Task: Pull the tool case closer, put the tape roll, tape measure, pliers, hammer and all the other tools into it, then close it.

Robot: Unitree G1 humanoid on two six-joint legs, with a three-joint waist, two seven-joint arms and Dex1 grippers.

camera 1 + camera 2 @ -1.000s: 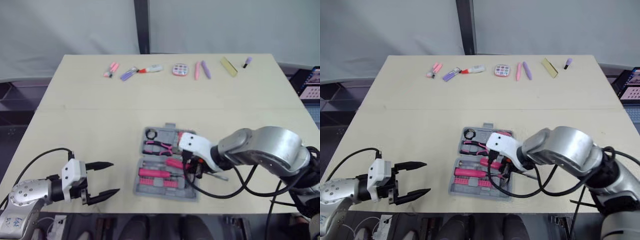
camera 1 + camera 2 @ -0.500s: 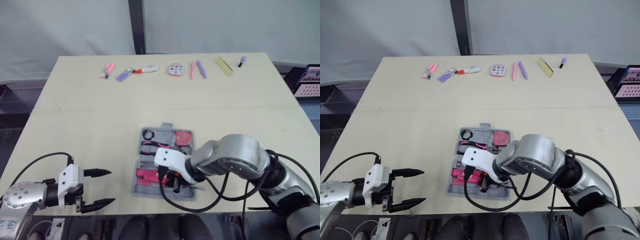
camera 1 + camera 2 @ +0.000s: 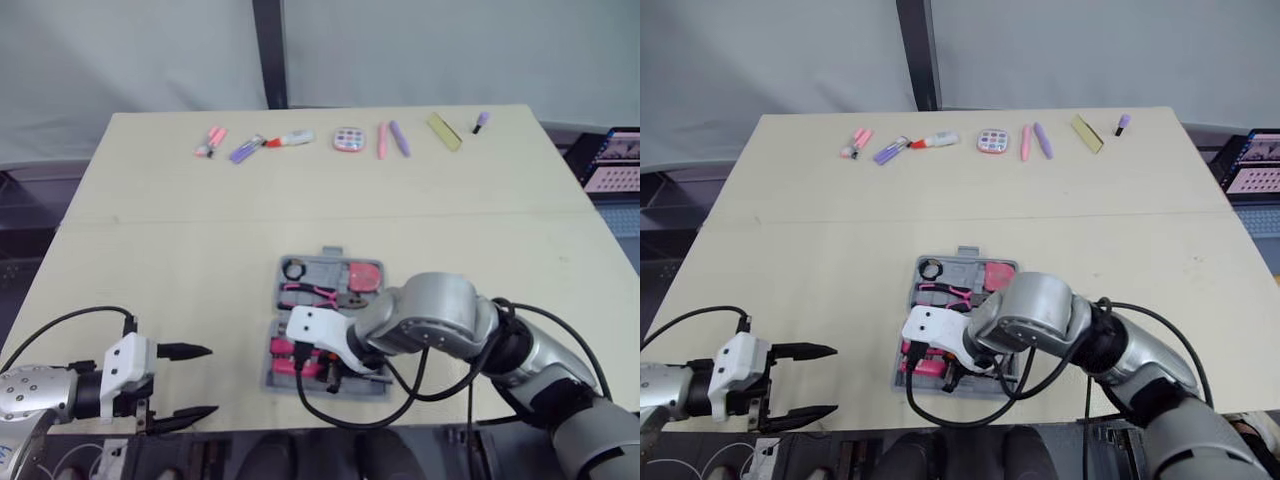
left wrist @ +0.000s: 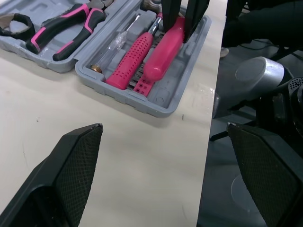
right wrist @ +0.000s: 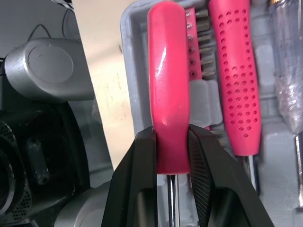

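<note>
Clamping a screwdriver's (image 5: 168, 71) smooth pink handle, the right gripper (image 5: 170, 133) sits in the near half of the open tool case (image 4: 151, 106), beside a dotted pink handle (image 5: 234, 80). From the head view the right arm hides this grip. The left gripper (image 3: 208, 380) hovers spread open over the table's (image 3: 200, 250) near left edge, well apart from the case. Pliers (image 4: 71, 28) lie in the case's far half; small pink and purple items (image 3: 347, 138) line the far edge.
</note>
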